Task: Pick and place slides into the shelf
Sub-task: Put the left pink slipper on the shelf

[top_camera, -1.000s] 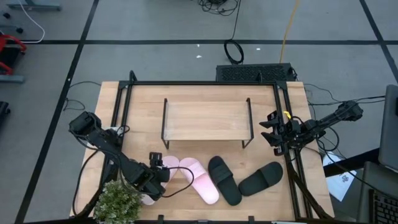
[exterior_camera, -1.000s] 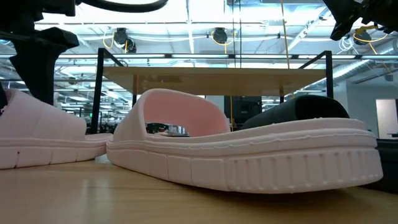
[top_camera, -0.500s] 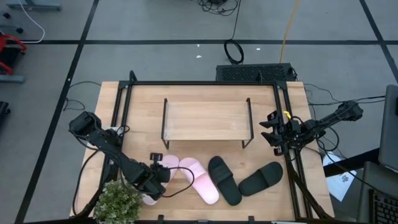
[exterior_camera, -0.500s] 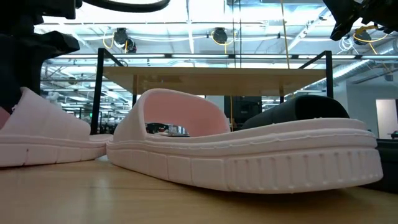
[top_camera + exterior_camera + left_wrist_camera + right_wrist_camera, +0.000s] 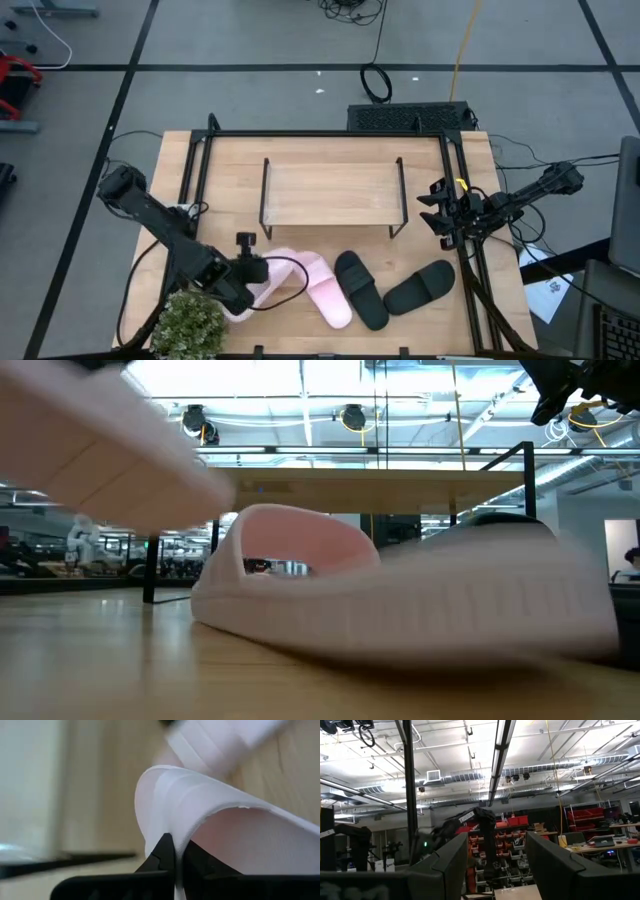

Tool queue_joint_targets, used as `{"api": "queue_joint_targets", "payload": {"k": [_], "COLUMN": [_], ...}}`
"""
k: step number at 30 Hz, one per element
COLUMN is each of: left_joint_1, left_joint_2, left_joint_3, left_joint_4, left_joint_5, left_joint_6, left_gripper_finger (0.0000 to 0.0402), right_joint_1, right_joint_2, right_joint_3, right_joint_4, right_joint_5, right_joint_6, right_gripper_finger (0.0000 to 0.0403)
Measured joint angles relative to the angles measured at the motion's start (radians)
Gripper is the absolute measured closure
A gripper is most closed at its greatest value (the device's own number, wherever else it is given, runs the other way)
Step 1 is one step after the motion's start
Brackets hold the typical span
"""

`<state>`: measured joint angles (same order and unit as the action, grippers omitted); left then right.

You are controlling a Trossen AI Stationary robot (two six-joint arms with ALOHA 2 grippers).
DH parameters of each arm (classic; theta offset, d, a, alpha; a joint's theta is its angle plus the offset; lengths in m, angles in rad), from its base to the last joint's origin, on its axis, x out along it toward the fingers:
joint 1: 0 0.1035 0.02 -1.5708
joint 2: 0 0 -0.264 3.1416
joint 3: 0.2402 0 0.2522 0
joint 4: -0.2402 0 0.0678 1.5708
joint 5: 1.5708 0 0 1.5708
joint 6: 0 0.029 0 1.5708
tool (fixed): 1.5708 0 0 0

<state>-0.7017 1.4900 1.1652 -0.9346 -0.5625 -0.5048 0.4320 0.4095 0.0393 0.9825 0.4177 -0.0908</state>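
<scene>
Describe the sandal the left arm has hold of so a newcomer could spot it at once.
On the wooden table, in front of the low shelf, three sandals lie in a row. It is the pink sandal held up beyond the row's left end, next to the plant, the only one pinched by its strap in the left tool.

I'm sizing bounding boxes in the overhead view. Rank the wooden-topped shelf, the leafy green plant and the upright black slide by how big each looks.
1. The light wooden-topped shelf, clearly largest.
2. and 3. The leafy green plant and the upright black slide look too alike to rank; the picture's edge cuts off the plant.
</scene>
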Motion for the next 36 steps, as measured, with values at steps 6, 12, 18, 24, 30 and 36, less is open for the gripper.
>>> {"api": "queue_joint_targets", "payload": {"k": [6, 12, 18, 24, 30, 36], "left_joint_1": [0.0, 0.031, 0.168, 0.325, 0.427, 0.479], "left_joint_2": [-0.097, -0.147, -0.136, -0.112, -0.035, 0.071], "left_joint_3": [0.073, 0.121, 0.15, 0.151, 0.15, 0.24], "left_joint_4": [0.002, 0.01, 0.143, 0.338, 0.378, 0.374], "left_joint_5": [-0.24, -0.501, -0.538, -0.546, -0.579, -0.592], "left_joint_6": [0.109, 0.165, 0.214, 0.329, 0.406, 0.518], "left_gripper_finger": [0.04, 0.0401, 0.0401, 0.0401, 0.0401, 0.0401], "right_joint_1": [0.0, 0.0, 0.0, 0.0, 0.0, 0.0], "right_joint_2": [0.014, 0.037, 0.044, 0.044, 0.043, 0.043], "right_joint_3": [0.0, 0.0, 0.0, 0.0, 0.0, 0.0], "right_joint_4": [-0.001, -0.001, 0.001, 0.005, 0.008, 0.008], "right_joint_5": [0.0, 0.0, 0.0, 0.0, 0.0, 0.001], "right_joint_6": [0.0, 0.0, 0.0, 0.0, -0.001, -0.035], "right_gripper_finger": [0.0213, 0.0213, 0.0213, 0.0213, 0.0213, 0.0213]}}
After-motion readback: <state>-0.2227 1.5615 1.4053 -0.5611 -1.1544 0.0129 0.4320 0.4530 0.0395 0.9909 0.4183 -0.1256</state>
